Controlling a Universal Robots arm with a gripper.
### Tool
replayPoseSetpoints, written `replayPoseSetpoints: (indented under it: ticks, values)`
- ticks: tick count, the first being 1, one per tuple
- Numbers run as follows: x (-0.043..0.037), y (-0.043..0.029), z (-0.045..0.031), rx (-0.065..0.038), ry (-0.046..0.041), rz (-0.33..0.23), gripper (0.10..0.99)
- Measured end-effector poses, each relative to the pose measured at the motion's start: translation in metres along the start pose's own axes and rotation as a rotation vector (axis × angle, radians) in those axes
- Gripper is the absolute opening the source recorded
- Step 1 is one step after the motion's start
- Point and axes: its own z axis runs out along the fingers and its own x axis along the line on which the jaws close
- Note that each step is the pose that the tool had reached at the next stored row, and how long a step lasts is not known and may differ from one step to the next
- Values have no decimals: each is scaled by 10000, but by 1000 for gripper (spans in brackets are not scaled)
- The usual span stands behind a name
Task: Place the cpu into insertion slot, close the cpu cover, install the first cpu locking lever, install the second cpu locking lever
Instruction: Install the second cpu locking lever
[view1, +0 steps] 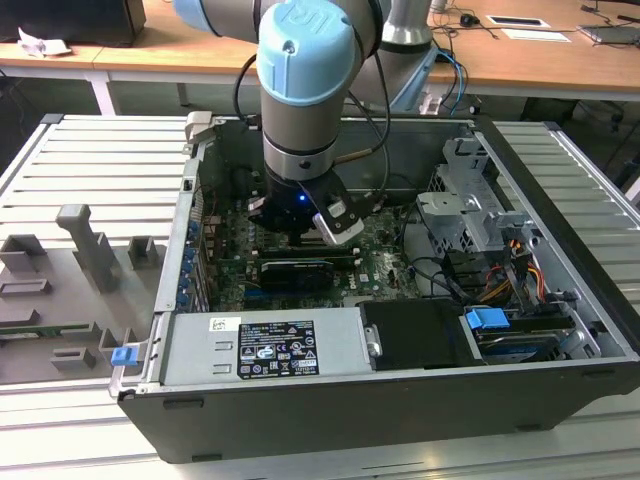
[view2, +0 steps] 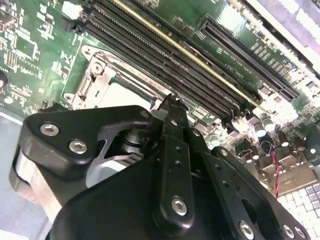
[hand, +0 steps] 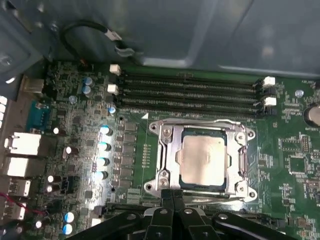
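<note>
Gripper low over the green board, just beside an edge of the insertion slot facing a bank of memory slots. Black fingers pressed together, with nothing seen between them; same narrow closed tip in the second wrist view, hanging just beside the silver frame of the slot. Not possible to tell if the tip touches the frame.

Cpu already lying flat inside the slot, pale metal top facing up. Cpu cover folded down flat around the cpu, the chip visible through its square opening. Thin metal rod lying along the side of the cover nearest the memory slots.

Seen from the exterior view, arm reaching down into the open computer case, gripper near the middle of the board.
</note>
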Motion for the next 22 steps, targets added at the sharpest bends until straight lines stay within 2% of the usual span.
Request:
replayPoseSetpoints:
  ticks: [5,7,10,12,15,17,19,22]
  values:
    - [114,-74,-8,-303,-78,-14,106]
    - [122,-89,-5,-363,-93,-16,106]
    - [137,-104,34,-508,-112,-14,106]
    - [146,-109,54,-553,-115,-13,106]
    - [156,-122,108,-722,-129,-11,106]
    - [156,-126,126,-774,-132,-11,106]
    - [157,-135,162,-871,-141,-10,106]
    - [165,-137,172,-901,-142,-10,106]
